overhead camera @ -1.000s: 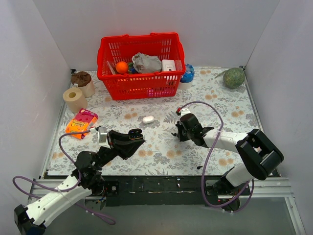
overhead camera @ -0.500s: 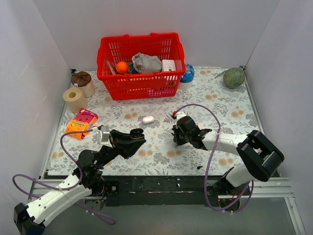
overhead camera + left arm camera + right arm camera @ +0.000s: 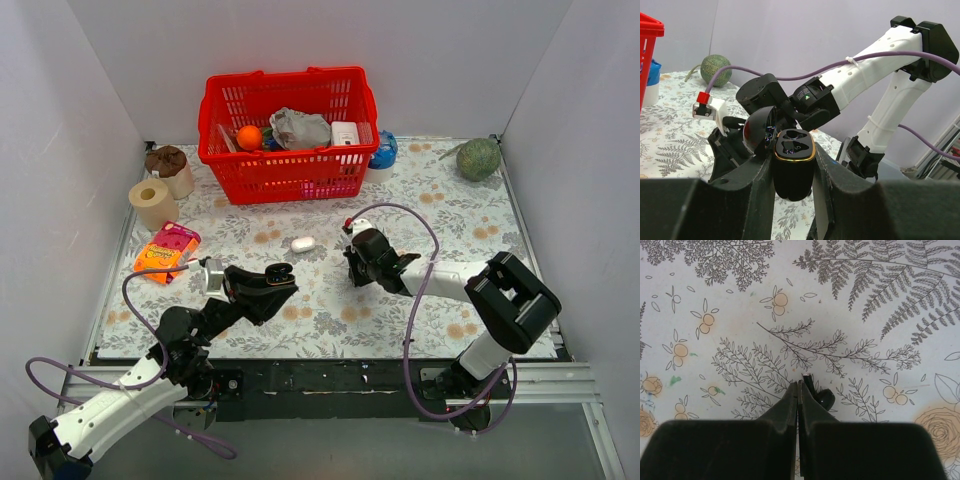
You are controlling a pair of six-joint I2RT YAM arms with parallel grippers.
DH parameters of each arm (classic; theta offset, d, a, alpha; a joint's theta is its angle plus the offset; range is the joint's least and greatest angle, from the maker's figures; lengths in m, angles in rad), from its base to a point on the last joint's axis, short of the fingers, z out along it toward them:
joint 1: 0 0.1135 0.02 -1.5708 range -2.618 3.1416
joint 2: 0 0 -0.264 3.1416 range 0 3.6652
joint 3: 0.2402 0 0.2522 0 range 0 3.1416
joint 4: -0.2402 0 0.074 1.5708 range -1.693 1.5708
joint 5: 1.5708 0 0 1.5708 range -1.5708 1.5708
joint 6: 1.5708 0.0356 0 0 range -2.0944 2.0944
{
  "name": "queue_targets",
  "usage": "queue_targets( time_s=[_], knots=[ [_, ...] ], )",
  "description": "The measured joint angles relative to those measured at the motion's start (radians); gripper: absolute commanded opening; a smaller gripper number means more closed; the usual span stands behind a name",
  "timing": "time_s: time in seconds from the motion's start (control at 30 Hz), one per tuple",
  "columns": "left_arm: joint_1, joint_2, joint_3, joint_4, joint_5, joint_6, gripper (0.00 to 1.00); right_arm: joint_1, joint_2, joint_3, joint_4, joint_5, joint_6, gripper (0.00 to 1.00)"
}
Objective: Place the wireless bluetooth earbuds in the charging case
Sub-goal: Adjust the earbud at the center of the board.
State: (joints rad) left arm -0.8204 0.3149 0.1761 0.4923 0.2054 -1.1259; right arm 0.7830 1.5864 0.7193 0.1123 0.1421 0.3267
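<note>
Item: charging case (image 3: 792, 170), lid open, is clamped in the left gripper (image 3: 270, 285) above the table (image 3: 450, 190); one earbud (image 3: 822, 396), lying on the table by the tips of the closed, empty right gripper (image 3: 799, 385), should be picked up, aligned over the open case and lowered slowly before release.

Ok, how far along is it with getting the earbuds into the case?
Done: the charging case sits lid-open in the left claw, lifted. In hand: the right claw is shut on nothing, beside one earbud lying on the floral cloth. Left: seat it in the case, then the second earbud, which I cannot see.
</note>
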Motion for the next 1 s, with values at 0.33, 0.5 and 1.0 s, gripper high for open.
queue_targets(
  time_s=[0.33, 0.5, 1.0],
  knots=[
    [0.0, -0.003, 0.0, -0.022, 0.0, 0.02, 0.0, -0.006, 0.009, 0.013, -0.008, 0.076, -0.07, 0.01],
    [0.0, -0.003, 0.0, -0.021, 0.002, 0.023, 0.0, -0.011, -0.043, -0.024, -0.046, 0.079, -0.071, 0.01],
    [0.0, 0.015, 0.0, -0.006, 0.016, 0.022, 0.0, -0.074, -0.086, -0.051, -0.09, 0.051, -0.029, 0.01]
  ],
)
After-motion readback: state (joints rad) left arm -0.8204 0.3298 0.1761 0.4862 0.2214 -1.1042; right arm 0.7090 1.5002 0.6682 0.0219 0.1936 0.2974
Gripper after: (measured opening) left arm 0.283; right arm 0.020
